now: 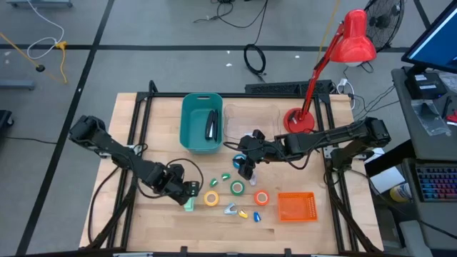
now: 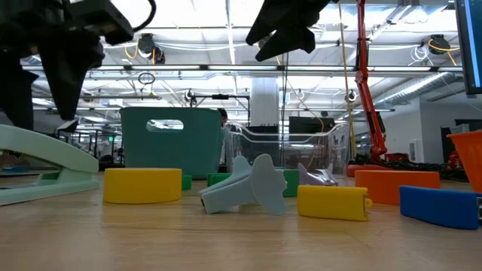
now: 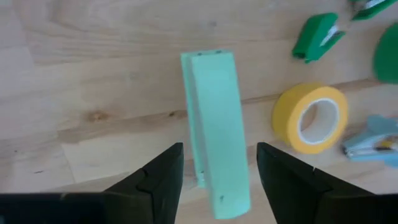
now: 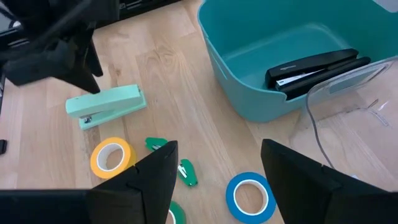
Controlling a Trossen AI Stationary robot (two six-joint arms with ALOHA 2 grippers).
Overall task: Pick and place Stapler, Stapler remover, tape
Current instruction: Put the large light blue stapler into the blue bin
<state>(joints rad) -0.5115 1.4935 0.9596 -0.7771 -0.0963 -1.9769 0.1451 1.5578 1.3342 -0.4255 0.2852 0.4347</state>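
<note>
Seen from overhead, grey floor with loose cables on all sides of a pale wooden table [image 1: 143,214], and a desk with a keyboard off to the right. Only at table height: a long hall behind, with ceiling lights, pipes and shelving. On the table's far edge, a red desk lamp [image 1: 355,39]. Beside its base, a clear tub [image 1: 250,118], then a teal bin [image 1: 184,121] with a black stapler [image 1: 212,125] lying inside, shown best by the right wrist camera. Near the front right, an orange mesh basket [image 1: 295,194]. Left gripper [image 1: 189,194] low over the front middle of the table, claw apart, one finger [image 3: 155,180] on each side of a mint-green stapler [image 3: 214,124] that lies flat on the wood; no contact visible from the wrist camera. Right gripper [image 1: 246,168] raised over the middle of the table, claw apart too, holding nothing [image 4: 219,146]. Tape rolls all on the wood: yellow tape [image 1: 211,199] just beside the mint-green stapler, green tape [image 1: 236,188] and orange tape [image 1: 261,198] farther right, blue tape [image 4: 250,196] under the right gripper, plain only from that wrist. Two green staple removers [image 1: 214,182] between the bin and the yellow roll. At the front, in a short row, a grey-blue staple remover [image 1: 230,209], a yellow one [image 1: 243,213] and a blue one [image 1: 255,215]. From table height, looming close to the lens: the grey-blue claw tipped on its side, the yellow piece just right of it.
</note>
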